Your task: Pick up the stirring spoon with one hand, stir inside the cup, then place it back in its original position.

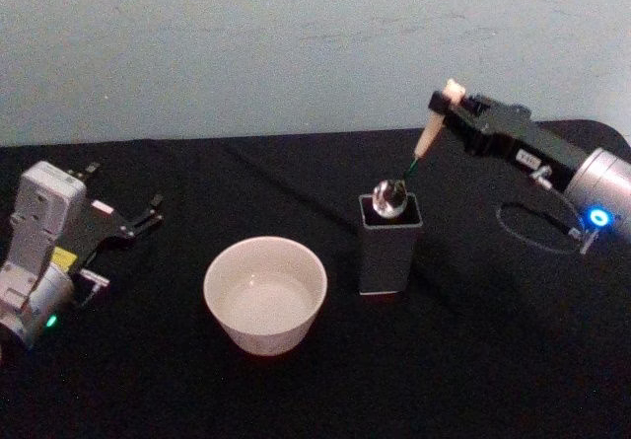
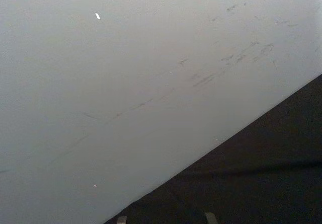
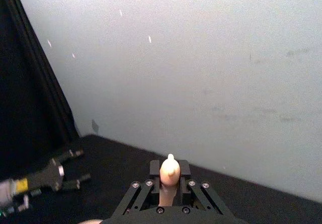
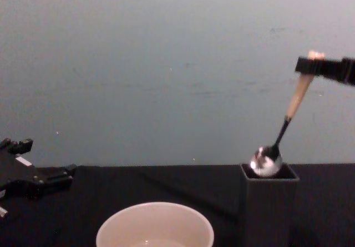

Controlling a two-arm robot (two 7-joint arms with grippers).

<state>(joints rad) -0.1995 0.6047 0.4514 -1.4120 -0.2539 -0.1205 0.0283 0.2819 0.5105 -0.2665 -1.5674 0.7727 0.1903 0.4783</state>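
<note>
Presently shows the right gripper [image 1: 447,105] clamped on the bear-head end of the stirring spoon [image 1: 426,141], held tilted with its bowl right at the mouth of the dark box holder [image 1: 389,252], just beside the cup [image 1: 266,338]. Cannot settle whether lifting out or returning. Judged unfinished either way: spoon neither in the cup nor released into the holder. Places the left gripper [image 1: 153,214], fingers apart, low at the table's [image 1: 493,360] left. Notes a yellow label [image 1: 63,258] on the left wrist and a white label [image 1: 538,167] on the right gripper, with no legible writing.
</note>
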